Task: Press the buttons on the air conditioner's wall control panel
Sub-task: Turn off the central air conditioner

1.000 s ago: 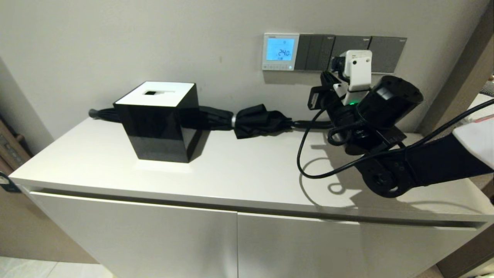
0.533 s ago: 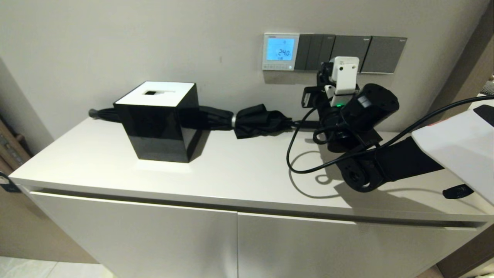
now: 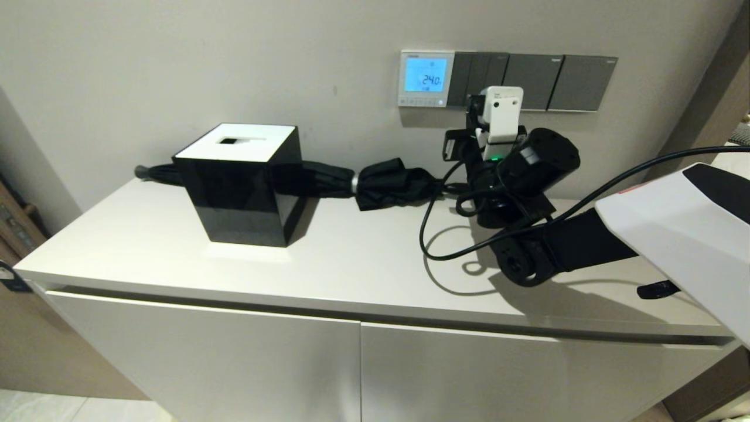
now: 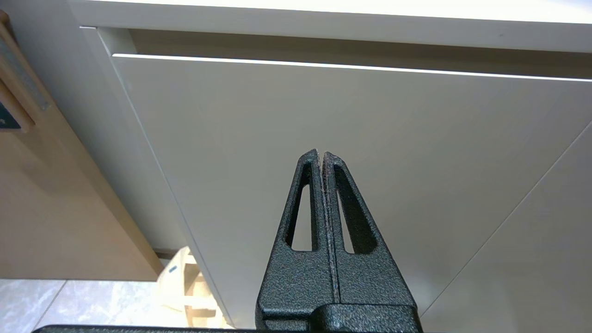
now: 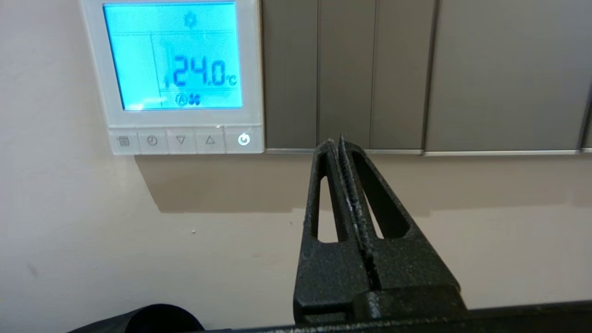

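Head view first: over the last second I've swung the right arm leftward along the wall, so the right claw [image 3: 469,114] has gone from sitting in front of the dark grey rocker switch plates [image 3: 530,81] to hanging just right of and below the small square white-framed thermostat panel with the glowing light blue screen [image 3: 426,78]. Not touching it yet. The white worktop [image 3: 351,258] carries a glossy black cube box with a white top [image 3: 243,184] on the left and a folded black umbrella [image 3: 363,181] lying along the far edge by the wall.

Left wrist view: the left claw [image 4: 322,155] is clenched on nothing, parked low in front of the white cabinet door [image 4: 323,115]. Idle.

Right wrist view: the right claw [image 5: 336,141] is pinched tight with nothing in it, tip lined up with the bottom edge of the grey plates, just beside the row of tiny light grey keys [image 5: 185,140] along the panel's bottom. The lit power key [image 5: 243,139] is nearest. Screen reads 24.0. I reckon I need a bit more leftward slide, then a push in. No press yet.
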### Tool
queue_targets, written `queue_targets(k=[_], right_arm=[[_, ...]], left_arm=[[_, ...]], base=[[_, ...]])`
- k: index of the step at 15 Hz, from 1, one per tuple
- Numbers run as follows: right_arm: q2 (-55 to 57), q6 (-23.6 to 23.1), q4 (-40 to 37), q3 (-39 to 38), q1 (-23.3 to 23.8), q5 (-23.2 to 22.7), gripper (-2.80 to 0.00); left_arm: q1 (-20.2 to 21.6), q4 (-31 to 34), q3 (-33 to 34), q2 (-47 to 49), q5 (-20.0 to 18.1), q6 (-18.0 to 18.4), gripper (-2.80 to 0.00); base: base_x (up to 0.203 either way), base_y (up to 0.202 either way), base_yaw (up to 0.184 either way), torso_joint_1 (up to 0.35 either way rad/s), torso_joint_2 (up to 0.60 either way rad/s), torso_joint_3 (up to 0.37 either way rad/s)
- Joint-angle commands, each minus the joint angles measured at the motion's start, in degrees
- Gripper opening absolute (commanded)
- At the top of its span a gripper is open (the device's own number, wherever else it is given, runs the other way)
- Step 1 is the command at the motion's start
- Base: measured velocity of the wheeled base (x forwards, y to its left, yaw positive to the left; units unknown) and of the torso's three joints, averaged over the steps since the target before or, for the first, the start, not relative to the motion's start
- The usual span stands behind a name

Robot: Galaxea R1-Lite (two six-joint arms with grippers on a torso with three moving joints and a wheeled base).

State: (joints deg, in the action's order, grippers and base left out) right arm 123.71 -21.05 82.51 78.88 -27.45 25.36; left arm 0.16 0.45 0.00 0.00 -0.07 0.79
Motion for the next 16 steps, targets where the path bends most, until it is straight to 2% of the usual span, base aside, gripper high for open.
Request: queue_targets(k=[1, 4, 9, 13, 16], right_arm=[[0.2, -0.1, -1.3, 1.9, -0.2, 0.0, -2.8], [0.2, 0.3, -4.6, 4.3, -1.9, 0.0, -2.8], [0.0, 2.8, -8.7, 6.2, -2.4, 0.0, -2.8], [1.2, 3.3, -12.8, 11.2, -2.3, -0.2, -2.8], [2.1, 3.3, -13.6, 11.7, -2.3, -0.6, -2.8]], left_arm=[[0.0, 0.0, 0.0, 0.0, 0.0, 0.0, -2.8], [0.0, 0.0, 0.0, 0.1, 0.0, 0.0, -2.8], [0.0, 0.0, 0.0, 0.0, 0.0, 0.0, -2.8], [0.0, 0.0, 0.0, 0.1, 0.0, 0.0, -2.8], [0.0, 0.0, 0.0, 0.0, 0.0, 0.0, -2.8]], base=[[0.0, 0.0, 0.0, 0.0, 0.0, 0.0], [0.0, 0.0, 0.0, 0.0, 0.0, 0.0], [0.0, 0.0, 0.0, 0.0, 0.0, 0.0], [0.0, 0.0, 0.0, 0.0, 0.0, 0.0], [0.0, 0.0, 0.0, 0.0, 0.0, 0.0]])
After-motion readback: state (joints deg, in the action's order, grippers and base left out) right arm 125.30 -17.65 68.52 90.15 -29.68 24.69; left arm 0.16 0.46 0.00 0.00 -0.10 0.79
